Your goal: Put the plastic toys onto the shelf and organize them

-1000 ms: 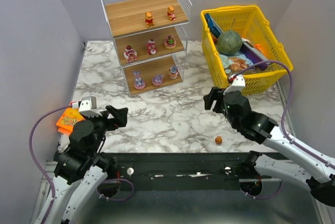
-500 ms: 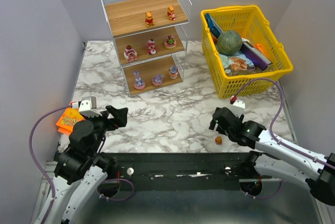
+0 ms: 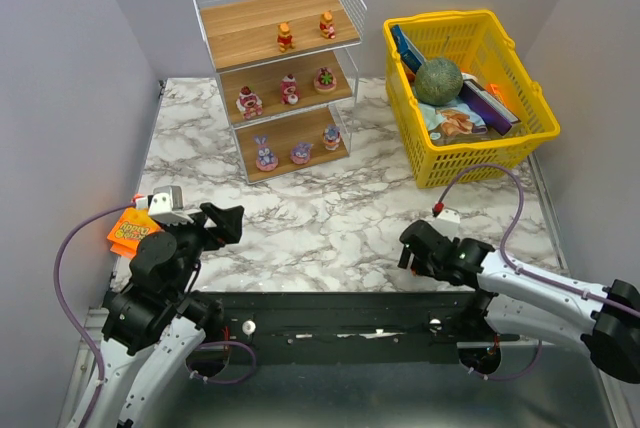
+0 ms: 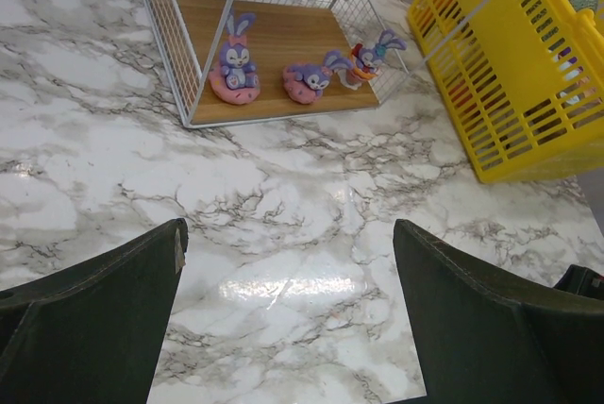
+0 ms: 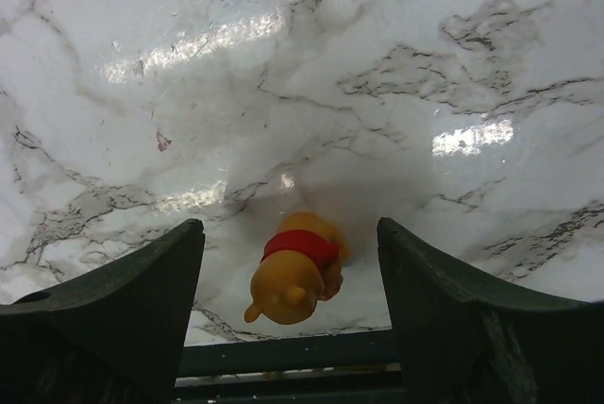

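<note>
left pincer (image 4: pixel 288 234): jaws apart, raised; right pincer (image 5: pixel 290 229): jaws apart, low

I note a marble table (image 3: pixel 330 218) carrying the shelf (image 3: pixel 250 33), yellow basket (image 3: pixel 480 158), an orange packet (image 3: pixel 125 233) at the left edge, and a bear figurine (image 5: pixel 294 277) near the front.

From above, the orange bear toy (image 5: pixel 294 277) is out of sight, probably under the right gripper (image 3: pixel 412 254). The left wrist view crops the shelf (image 4: pixel 283 45) above its lowest board.

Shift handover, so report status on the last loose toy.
Left pincer open, empty. Right pincer open, straddling orange bear toy. Nothing blocking it.
</note>
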Robot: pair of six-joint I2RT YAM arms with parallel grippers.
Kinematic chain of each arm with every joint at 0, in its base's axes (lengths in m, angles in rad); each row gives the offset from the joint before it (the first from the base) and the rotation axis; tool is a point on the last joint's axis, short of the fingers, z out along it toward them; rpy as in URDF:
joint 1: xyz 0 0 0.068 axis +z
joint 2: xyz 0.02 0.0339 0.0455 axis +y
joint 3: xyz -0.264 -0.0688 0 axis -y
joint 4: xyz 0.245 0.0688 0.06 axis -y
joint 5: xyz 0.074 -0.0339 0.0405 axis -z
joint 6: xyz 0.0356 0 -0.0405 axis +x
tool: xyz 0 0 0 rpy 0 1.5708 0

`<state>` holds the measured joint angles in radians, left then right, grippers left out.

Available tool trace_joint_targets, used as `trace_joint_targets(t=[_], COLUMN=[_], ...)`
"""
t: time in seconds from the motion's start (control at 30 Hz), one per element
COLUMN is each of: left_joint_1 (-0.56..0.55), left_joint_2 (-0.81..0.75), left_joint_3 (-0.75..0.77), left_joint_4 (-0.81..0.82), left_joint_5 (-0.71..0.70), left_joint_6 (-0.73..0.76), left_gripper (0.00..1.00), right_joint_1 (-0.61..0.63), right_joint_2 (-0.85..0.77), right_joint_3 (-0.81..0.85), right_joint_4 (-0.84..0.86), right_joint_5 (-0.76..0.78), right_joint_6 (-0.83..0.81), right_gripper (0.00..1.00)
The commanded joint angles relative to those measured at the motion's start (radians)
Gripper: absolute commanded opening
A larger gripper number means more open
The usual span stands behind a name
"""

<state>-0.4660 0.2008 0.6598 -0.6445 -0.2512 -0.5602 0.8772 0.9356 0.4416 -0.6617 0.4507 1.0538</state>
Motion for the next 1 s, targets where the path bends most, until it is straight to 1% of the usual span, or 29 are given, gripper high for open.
trace_joint_targets(t=[0.0,0.1,0.17,0.23,0.27,0.33,0.37,0.43,0.47,0.57,0.63,0.67,0.73,0.77,0.83,0.87,0.9,0.97], left_joint_1=[0.000,0.000,0.000,0.000,0.000,0.000,0.000,0.000,0.000,0.000,0.000,0.000,0.000,0.000,0.000,0.000,0.000,0.000], left_joint_2=[-0.026,-0.031,-0.020,-0.015,-0.017,-0.018,-0.021,-0.027,-0.029,-0.028,-0.026,-0.024,-0.023,-0.023,-0.020,-0.021,-0.021,-0.018], left_joint_3=[-0.005,-0.005,-0.003,0.000,0.000,0.000,0.000,-0.002,0.000,-0.002,-0.002,-0.002,0.000,0.000,-0.002,-0.002,-0.002,-0.002], left_joint_4=[0.005,0.005,0.002,-0.001,-0.001,-0.001,-0.001,0.000,0.002,0.000,0.000,0.000,0.000,0.002,-0.001,-0.001,-0.001,-0.001], left_joint_5=[-0.011,-0.014,-0.017,-0.017,-0.019,-0.019,-0.019,-0.020,-0.020,-0.019,-0.019,-0.019,-0.019,-0.020,-0.022,-0.022,-0.023,-0.025], left_joint_6=[0.008,0.008,0.006,0.006,0.006,0.006,0.005,0.005,0.005,0.005,0.005,0.005,0.005,0.005,0.005,0.005,0.005,0.003], left_gripper=[0.99,0.99,0.99,0.99,0.99,0.99,0.99,0.99,0.99,0.99,0.99,0.99,0.99,0.99,0.99,0.99,0.99,0.99], right_joint_1=[0.017,0.026,0.048,0.063,0.066,0.083,0.086,0.103,0.108,0.132,0.157,0.170,0.200,0.204,0.216,0.218,0.217,0.217], right_joint_2=[0.005,0.028,0.074,0.097,0.118,0.144,0.173,0.204,0.225,0.307,0.368,0.387,0.457,0.486,0.540,0.604,0.632,0.727], right_joint_3=[0.009,0.011,0.020,0.037,0.043,0.062,0.069,0.095,0.109,0.169,0.216,0.273,0.345,0.415,0.482,0.518,0.579,0.640], right_joint_4=[-0.026,-0.022,-0.021,-0.030,-0.035,-0.035,-0.038,-0.038,-0.039,-0.013,0.005,0.019,0.043,0.059,0.080,0.083,0.083,0.088], right_joint_5=[-0.007,-0.010,0.008,0.020,0.023,0.034,0.037,0.052,0.059,0.071,0.078,0.086,0.085,0.077,0.060,0.059,0.054,0.039], right_joint_6=[0.041,0.046,0.051,0.054,0.061,0.064,0.071,0.075,0.074,0.039,0.014,-0.017,-0.050,-0.101,-0.141,-0.165,-0.176,-0.207], right_gripper=[0.77,0.72,0.63,0.59,0.54,0.49,0.42,0.36,0.30,0.19,0.17,0.15,0.15,0.15,0.15,0.15,0.15,0.15])
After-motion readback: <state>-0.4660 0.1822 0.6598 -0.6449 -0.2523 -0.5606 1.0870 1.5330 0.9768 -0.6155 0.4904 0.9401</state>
